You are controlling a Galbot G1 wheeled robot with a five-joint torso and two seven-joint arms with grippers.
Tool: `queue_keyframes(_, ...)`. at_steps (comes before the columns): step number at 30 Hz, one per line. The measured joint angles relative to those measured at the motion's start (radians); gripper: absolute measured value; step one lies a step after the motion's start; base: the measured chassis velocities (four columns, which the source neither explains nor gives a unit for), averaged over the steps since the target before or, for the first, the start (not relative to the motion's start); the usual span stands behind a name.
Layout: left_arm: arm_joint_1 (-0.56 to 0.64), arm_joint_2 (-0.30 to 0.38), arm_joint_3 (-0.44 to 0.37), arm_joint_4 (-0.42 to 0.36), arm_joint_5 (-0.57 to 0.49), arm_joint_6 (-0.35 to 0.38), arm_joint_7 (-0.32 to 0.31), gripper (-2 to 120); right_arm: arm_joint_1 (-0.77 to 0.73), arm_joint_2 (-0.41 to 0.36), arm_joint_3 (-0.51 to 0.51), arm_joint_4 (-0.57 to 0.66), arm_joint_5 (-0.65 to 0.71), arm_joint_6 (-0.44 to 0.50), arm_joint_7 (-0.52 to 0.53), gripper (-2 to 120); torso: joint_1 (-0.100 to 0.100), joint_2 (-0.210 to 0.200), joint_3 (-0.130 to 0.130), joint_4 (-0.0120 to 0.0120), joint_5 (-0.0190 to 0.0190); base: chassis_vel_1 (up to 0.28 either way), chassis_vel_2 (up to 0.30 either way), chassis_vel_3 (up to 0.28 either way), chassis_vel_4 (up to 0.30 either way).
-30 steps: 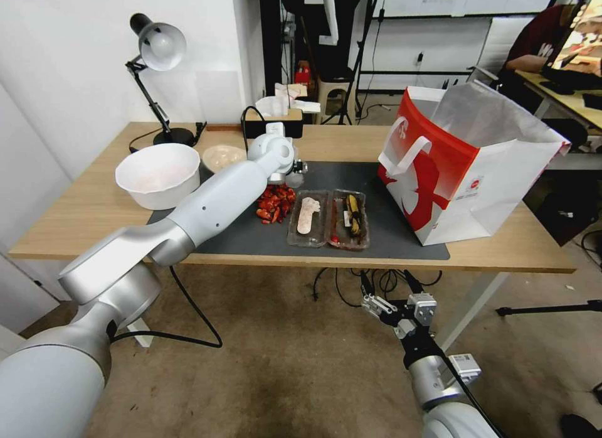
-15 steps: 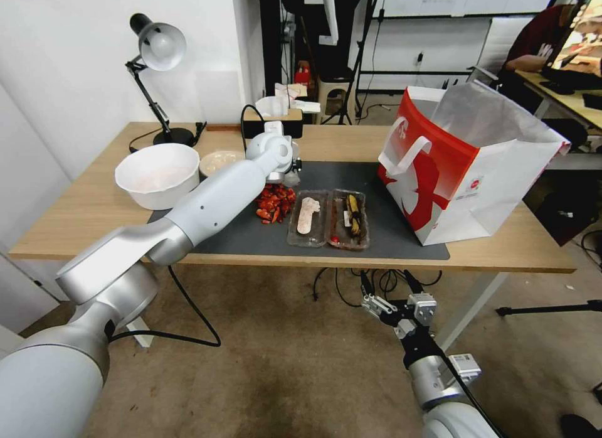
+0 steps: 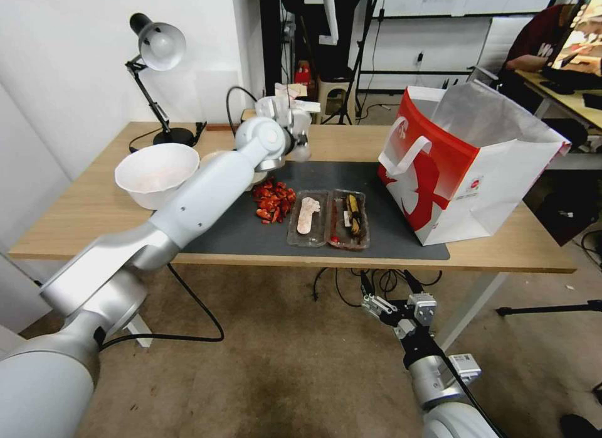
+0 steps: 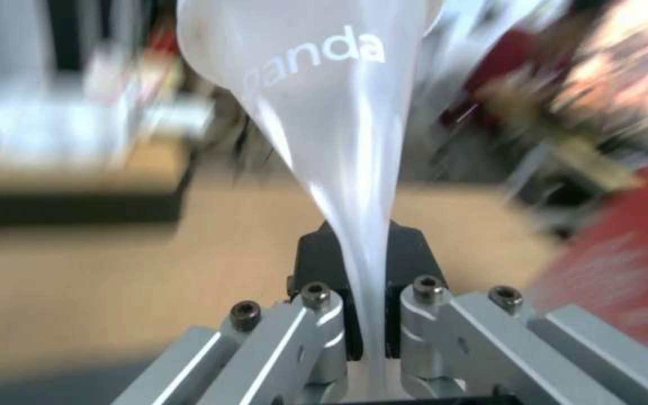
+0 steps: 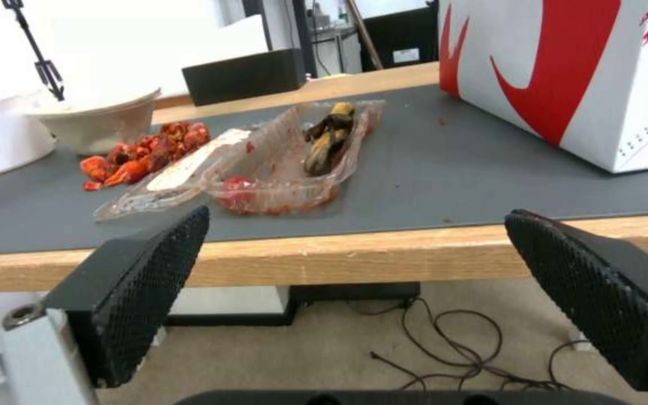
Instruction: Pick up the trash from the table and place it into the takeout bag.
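My left gripper (image 3: 297, 135) hangs above the far edge of the dark mat (image 3: 401, 237), shut on a clear plastic cup (image 3: 303, 152). Up close, the fingers (image 4: 323, 332) pinch the cup's wall (image 4: 324, 101) flat, and part of a printed word shows on it. On the mat lie a pile of red scraps (image 3: 271, 201) and a clear two-part tray (image 3: 328, 218) with leftovers. A beige bowl (image 3: 212, 157) is mostly hidden behind my left arm. The red-and-white takeout bag (image 3: 464, 168) stands open at the right of the table (image 3: 94, 206). My right gripper (image 3: 398, 312) is open below the table's front edge.
A large white bowl (image 3: 157, 174) and a desk lamp (image 3: 157, 55) stand at the left, a black box (image 3: 273, 127) at the back. Cables lie on the floor under the table. From the right wrist, tray (image 5: 264, 163), scraps (image 5: 144, 154) and bag (image 5: 564, 73) show.
My left gripper has risen off the mat and swung toward the back of the table with the clear cup in it. The right arm has stayed still.
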Motion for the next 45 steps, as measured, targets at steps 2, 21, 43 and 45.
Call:
queue_keyframes(2, -0.004, 0.019, -0.002, -0.035, 0.018, -0.018, 0.037, 1, 0.0, 0.0, 0.0, 0.0, 0.0, 0.0, 0.0, 100, 0.0, 0.0, 0.0, 0.0, 0.0, 0.0, 0.0, 0.0, 0.0)
queue_keyframes(21, -0.169, 0.064, 0.103, -0.216, 0.269, -0.209, 0.533, 1, 0.0, 0.0, 0.0, 0.0, 0.0, 0.0, 0.0, 100, 0.0, 0.0, 0.0, 0.0002, 0.0, 0.0, 0.0, 0.0, 0.0)
queue_keyframes(43, -0.416, -0.181, 0.464, 0.11, 0.52, -0.001, 0.578, 1, 0.0, 0.0, 0.0, 0.0, 0.0, 0.0, 0.0, 100, 0.0, 0.0, 0.0, -0.0001, 0.0001, 0.0, 0.0, 0.0, 0.0)
queue_keyframes(45, -0.416, -0.185, 0.469, 0.119, 0.52, -0.003, 0.578, 1, 0.0, 0.0, 0.0, 0.0, 0.0, 0.0, 0.0, 100, 0.0, 0.0, 0.0, -0.0002, 0.0001, 0.0, 0.0, 0.0, 0.0)
